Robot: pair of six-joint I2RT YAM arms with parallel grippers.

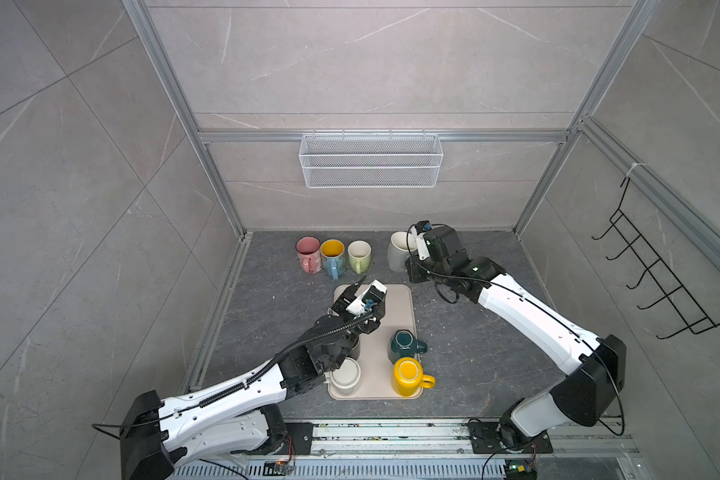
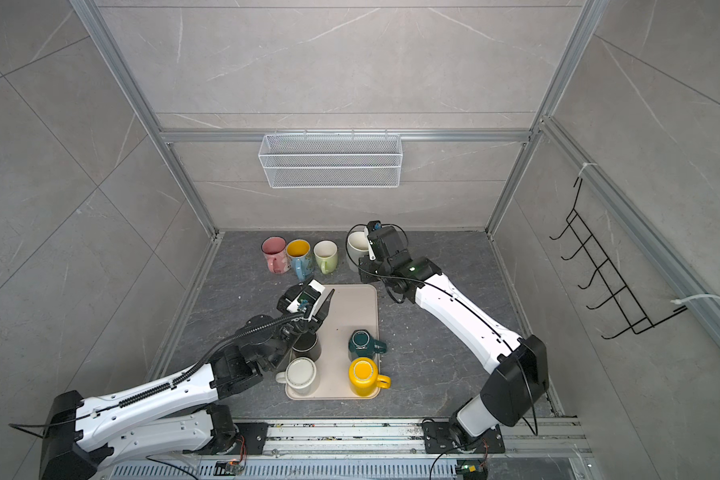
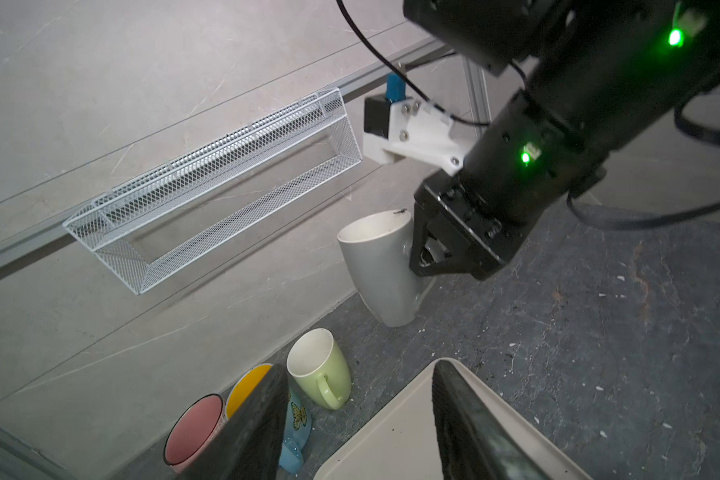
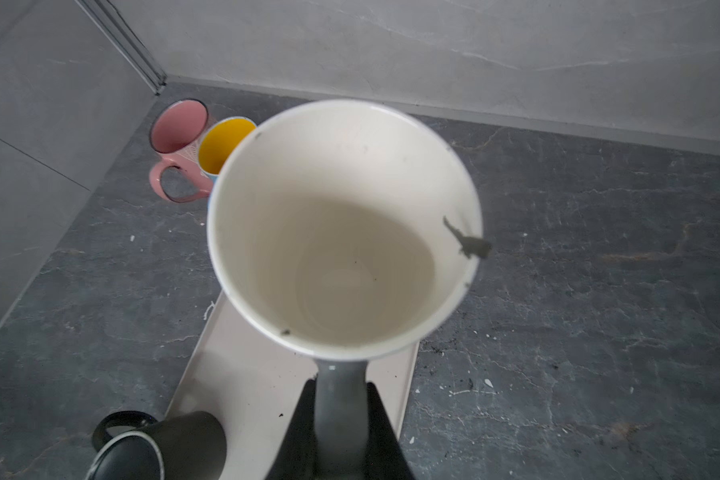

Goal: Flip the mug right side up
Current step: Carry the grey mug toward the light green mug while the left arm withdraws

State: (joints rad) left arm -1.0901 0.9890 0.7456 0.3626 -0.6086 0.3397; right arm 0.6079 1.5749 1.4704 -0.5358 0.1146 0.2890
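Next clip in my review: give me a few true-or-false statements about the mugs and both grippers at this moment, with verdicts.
1. The right gripper is clamped on the handle of the grey mug with a cream inside. True.
2. That grey mug is mouth down. False: its opening faces up.
3. The left gripper holds the yellow ceramic mug. False: its jaws stand open and empty above the beige plastic tray; the yellow mug sits bottom up on that tray.
4. A pink mug, a blue mug and a light green mug stand upright in a row near the back wall. True.
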